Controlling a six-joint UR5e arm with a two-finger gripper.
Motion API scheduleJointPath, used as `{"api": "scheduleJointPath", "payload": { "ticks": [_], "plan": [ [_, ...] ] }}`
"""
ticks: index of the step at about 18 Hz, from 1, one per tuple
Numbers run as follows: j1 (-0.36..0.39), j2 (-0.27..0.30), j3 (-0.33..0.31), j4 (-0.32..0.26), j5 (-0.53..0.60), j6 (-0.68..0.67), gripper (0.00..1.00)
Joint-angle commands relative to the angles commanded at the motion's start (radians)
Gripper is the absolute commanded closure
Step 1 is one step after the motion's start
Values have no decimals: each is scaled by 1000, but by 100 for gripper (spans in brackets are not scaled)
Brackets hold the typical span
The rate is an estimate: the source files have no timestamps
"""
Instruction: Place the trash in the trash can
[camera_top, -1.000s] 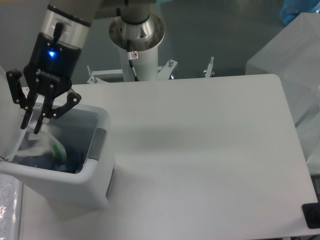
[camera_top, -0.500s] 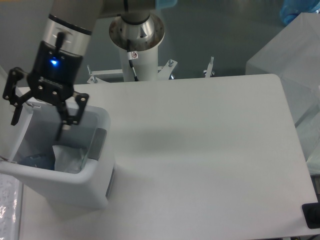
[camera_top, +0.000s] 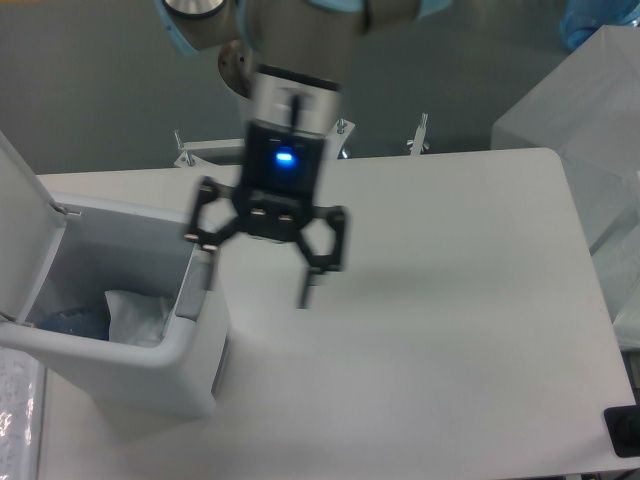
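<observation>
One gripper (camera_top: 262, 262) hangs over white table (camera_top: 430, 300), just right of trash can (camera_top: 120, 375), fingers spread wide, nothing held between them. Blue light glows on gripper body. Image of gripper slightly blurred. Trash can sits at table's left edge, lid (camera_top: 20, 230) flipped up at left. Inside can: crumpled white wrapper (camera_top: 135, 315) against right wall, bluish clear plastic, likely bottle (camera_top: 68, 322), beside it at left; label not discernible. Arm base (camera_top: 275, 110) stands behind table's far edge.
</observation>
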Motion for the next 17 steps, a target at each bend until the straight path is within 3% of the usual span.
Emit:
{"api": "scheduleJointPath", "payload": {
  "ticks": [3,6,10,14,17],
  "plan": [
    [2,5,-9,-6,111,184,0],
    [5,26,-73,-8,241,391,0],
    [11,55,-130,-12,322,639,0],
    [31,77,-133,-58,349,672,0],
    [35,78,-132,-61,346,649,0]
  ]
}}
